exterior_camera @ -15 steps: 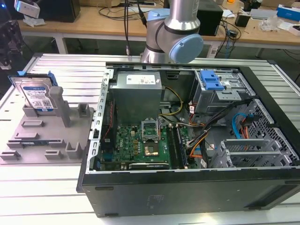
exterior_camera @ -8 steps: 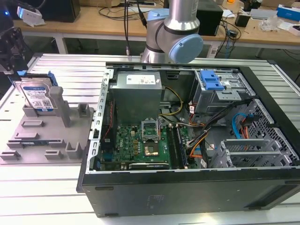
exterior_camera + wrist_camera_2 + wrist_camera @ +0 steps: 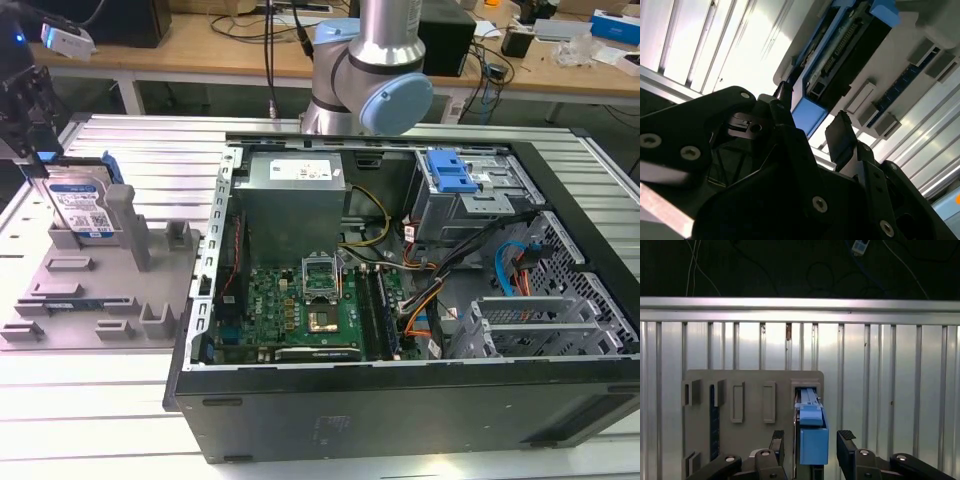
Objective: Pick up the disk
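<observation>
Exterior view: even, bright indoor light from above. The ribbed metal table (image 3: 130, 150) shines pale, washed nearly white toward its edge at the exterior view's left. The open computer case (image 3: 400, 420) has a shaded interior and a near-black front wall.

Second wrist view: harsh glare burns the table slats to pure white, and the gripper (image 3: 810, 112) is a dark, underexposed silhouette.

First wrist view: blackness beyond the table's far edge, bright streaks down the slats, and the grey fixture plate (image 3: 755, 385) looks flat and duller.

This is a lab. A robot arm (image 3: 375, 60) stands by an open computer (image 3: 330, 300) on a metal desk (image 3: 100, 400), with cables (image 3: 268, 50) on wooden desks (image 3: 200, 62) behind.
</observation>
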You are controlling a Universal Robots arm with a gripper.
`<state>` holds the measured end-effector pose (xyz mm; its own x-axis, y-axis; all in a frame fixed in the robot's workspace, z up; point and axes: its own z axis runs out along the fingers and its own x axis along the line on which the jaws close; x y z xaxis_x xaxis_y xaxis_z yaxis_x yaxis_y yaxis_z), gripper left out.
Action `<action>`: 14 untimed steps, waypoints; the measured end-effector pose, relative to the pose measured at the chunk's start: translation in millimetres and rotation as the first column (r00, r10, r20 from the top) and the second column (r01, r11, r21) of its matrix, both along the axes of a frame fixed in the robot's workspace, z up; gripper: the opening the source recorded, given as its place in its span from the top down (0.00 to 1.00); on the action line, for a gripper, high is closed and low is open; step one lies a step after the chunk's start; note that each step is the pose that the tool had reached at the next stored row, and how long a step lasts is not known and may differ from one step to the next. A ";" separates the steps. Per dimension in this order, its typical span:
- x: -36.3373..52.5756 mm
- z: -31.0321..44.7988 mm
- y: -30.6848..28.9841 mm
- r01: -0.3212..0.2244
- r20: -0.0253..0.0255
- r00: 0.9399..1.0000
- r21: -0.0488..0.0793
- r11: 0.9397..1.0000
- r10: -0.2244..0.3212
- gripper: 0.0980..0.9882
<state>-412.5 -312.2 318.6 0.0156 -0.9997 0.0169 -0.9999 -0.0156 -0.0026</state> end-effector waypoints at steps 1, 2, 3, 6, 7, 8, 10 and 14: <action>-0.1 -0.7 0.1 0.000 0.000 1.000 0.000 1.000 0.000 0.50; -0.2 -1.8 0.1 0.000 0.000 1.000 -0.001 1.000 0.000 0.50; -0.4 -2.6 0.2 0.000 0.000 1.000 -0.001 1.000 0.000 0.50; -0.7 -5.9 0.2 0.000 0.000 1.000 -0.002 1.000 0.000 0.50; -0.7 -7.2 0.2 0.000 0.000 1.000 -0.002 1.000 0.000 0.50; -0.8 -8.0 0.2 0.000 0.000 1.000 -0.003 1.000 0.000 0.50; -0.8 -10.6 0.2 0.000 0.000 1.000 -0.003 1.000 0.000 0.50; -0.9 -14.1 0.2 0.000 0.000 1.000 -0.004 1.000 0.000 0.50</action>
